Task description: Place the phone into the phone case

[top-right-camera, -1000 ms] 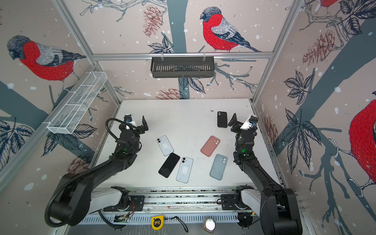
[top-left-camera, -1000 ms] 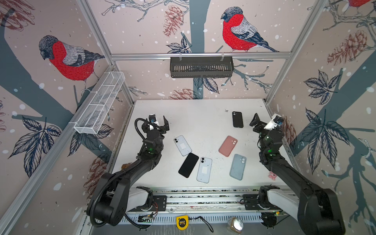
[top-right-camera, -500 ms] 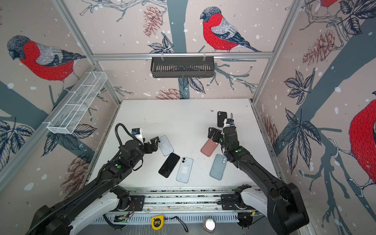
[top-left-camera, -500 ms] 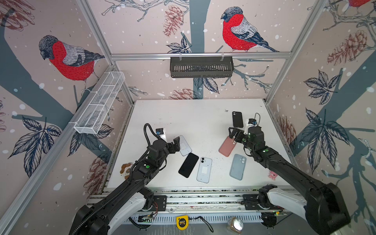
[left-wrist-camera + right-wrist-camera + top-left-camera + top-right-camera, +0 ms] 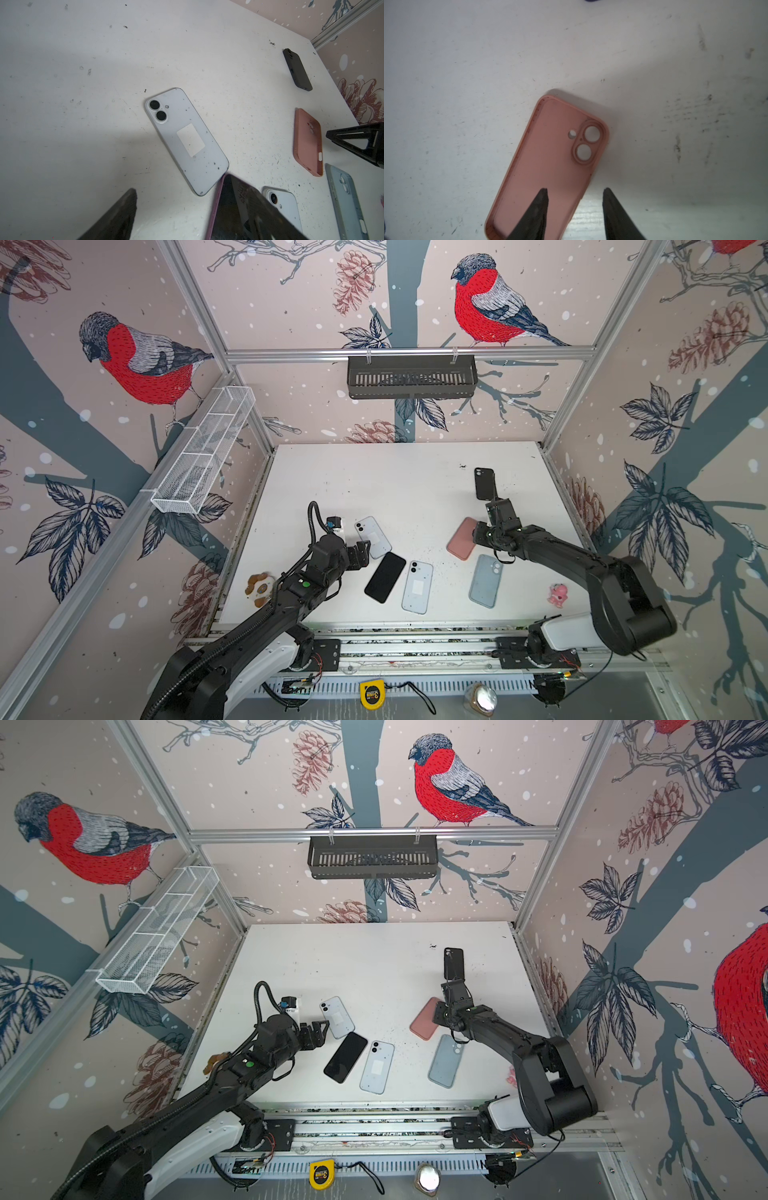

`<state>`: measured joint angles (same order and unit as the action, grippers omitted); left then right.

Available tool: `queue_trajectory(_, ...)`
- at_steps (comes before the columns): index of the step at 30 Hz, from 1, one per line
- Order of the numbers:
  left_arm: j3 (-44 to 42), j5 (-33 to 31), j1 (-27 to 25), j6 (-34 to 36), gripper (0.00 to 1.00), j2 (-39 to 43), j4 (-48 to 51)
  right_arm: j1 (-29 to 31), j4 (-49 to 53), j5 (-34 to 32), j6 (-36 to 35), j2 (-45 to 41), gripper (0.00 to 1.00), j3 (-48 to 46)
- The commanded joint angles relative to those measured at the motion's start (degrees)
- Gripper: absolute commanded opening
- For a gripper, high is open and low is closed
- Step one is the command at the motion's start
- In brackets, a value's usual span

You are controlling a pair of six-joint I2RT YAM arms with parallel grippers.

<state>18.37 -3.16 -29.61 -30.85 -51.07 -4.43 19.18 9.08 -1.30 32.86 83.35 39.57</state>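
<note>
Over the pink case [image 5: 550, 155], about midway along its long side, hangs the right gripper [image 5: 575, 191], jaws parted and holding nothing; one finger [image 5: 538, 209] is above the case's inside and its mate is past the long rim, so they straddle that wall; we cannot tell if either touches it; the case lies hollow side up on the white table [image 5: 374, 481], slanted in both top views [image 5: 461, 539] [image 5: 424, 1019].

Well left of the pink case in both top views sits the left gripper [image 5: 362, 551] [image 5: 320, 1031], jaws spread wide and empty, low beside the near end of the white phone [image 5: 372, 537] [image 5: 337, 1017]; we see that phone face down, lenses and a pale sticker up [image 5: 187, 141], not in any case.

Between white phone and pink case, nearer the rail, lie a black phone [image 5: 385, 577], screen up, and a pale blue phone [image 5: 417, 587], back up, side by side; the black phone's corner meets the white phone's corner [image 5: 228, 207], contact unclear.

Just rail-side of the pink case lies a blue-grey case [image 5: 485, 580], hollow side up; beyond the pink case toward the back wall lies a black case [image 5: 484, 484], apart from it.
</note>
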Motion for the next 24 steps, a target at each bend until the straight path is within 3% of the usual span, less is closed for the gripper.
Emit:
queue_trajectory(1, 0.02, -2.23, -0.07, 1.64, 0.84, 0.89, 0.41, -0.14, 2.10, 1.04, -0.54, 3.75, 0.41, 2.02)
queue_trajectory(7, -0.93, -4.10, -0.09, 2.37, 0.84, 3.81, 0.84, 0.13, 3.40, -0.56, -0.72, 7.78, 0.31, 4.10)
queue_trajectory(10, -1.30, -3.98, -0.21, 2.96, 0.87, 6.32, 1.44, 1.02, 4.09, -2.46, -1.20, 8.60, 0.20, 4.87)
queue_trajectory(12, -2.12, -3.48, -0.54, 3.59, 0.97, 9.09, 1.31, 2.04, 5.07, -4.16, -2.17, 9.37, 0.15, 6.05)
queue_trajectory(15, -3.43, -4.39, -1.73, 4.58, 0.98, 13.51, 1.35, 4.07, 7.33, -6.57, -4.61, 11.39, 0.04, 9.60)
queue_trajectory(24, -6.21, -5.09, -2.11, 5.53, 0.98, 19.57, 0.18, 13.14, 9.90, -11.80, -17.09, 16.13, 0.03, 19.73)
